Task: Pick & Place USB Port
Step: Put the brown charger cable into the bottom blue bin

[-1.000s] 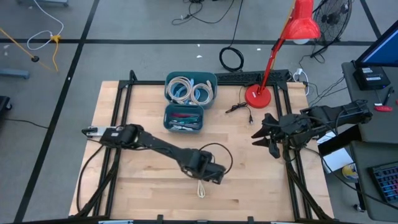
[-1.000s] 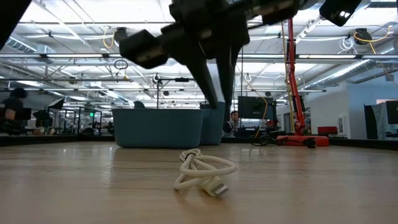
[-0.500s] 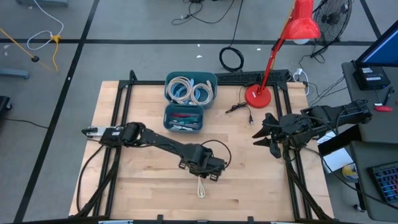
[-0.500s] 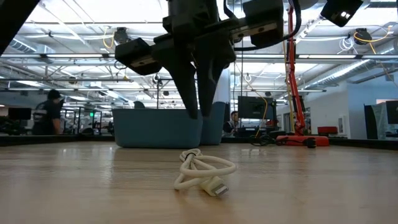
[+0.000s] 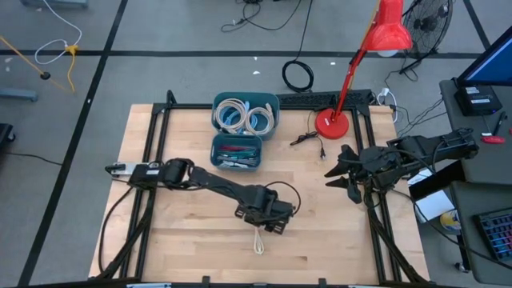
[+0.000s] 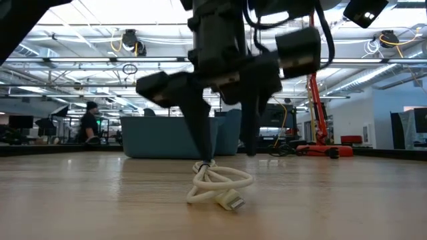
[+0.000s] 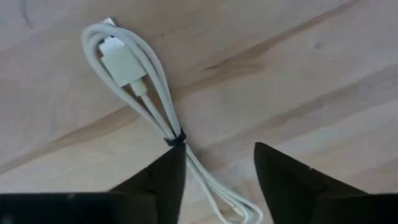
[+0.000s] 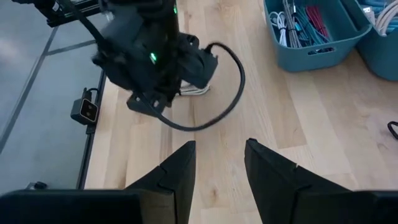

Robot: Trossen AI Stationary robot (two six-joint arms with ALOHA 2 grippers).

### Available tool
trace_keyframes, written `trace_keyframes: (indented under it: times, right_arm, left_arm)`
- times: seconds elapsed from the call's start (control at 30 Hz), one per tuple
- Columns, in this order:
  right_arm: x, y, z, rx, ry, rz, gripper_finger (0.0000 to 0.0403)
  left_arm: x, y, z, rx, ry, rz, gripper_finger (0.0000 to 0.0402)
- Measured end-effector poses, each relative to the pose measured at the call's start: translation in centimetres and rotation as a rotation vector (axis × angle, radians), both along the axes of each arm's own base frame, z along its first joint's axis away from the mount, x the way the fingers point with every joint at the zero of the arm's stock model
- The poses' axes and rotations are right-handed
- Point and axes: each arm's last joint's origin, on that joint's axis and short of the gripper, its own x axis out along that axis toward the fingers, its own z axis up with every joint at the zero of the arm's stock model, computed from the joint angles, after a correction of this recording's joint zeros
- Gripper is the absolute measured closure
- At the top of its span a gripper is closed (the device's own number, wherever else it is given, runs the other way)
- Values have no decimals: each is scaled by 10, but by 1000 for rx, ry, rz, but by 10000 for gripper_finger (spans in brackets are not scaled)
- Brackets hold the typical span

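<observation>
The white cable is lying coiled on the wooden table near its front edge, with the left gripper hanging over it, fingers spread apart astride the tied end. Behind it two blue bins and a red lamp are standing. The right gripper is waiting at the right edge, part open and holding nothing, while a person is walking in the room beyond.

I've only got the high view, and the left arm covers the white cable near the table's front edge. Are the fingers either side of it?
Observer: Yes. The left hand is open, fingers straddling the white USB cable beside its black tie.
Operator: Touching the table?
Observer: In the low view one fingertip reaches the cable's top loop, not the wood.
Operator: And the right hand?
Observer: The right hand waits above the table's right side.
</observation>
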Motion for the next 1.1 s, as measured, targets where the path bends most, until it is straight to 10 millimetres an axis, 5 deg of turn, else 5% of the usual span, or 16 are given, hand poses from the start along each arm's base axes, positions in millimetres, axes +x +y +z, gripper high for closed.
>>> trace_keyframes:
  times: [0.17,0.4,0.63,0.77,0.93,1.1]
  right_arm:
    - [-2,0,1,3,-4,2,273]
    - [-4,-1,1,4,-9,2,273]
    - [-4,-1,1,5,-10,2,273]
    - [-4,-1,1,0,-10,5,273]
    - [-4,-1,1,1,-10,9,273]
    - [-4,0,2,27,-4,17,273]
  left_arm:
    - [-3,-3,-3,32,29,7,183]
    - [-5,-5,-10,52,60,3,213]
    - [-3,-5,-36,-22,141,-24,276]
    - [-2,-3,-38,-49,148,-45,366]
    - [-7,12,-4,64,108,-73,396]
    - [-30,60,81,256,9,-56,398]
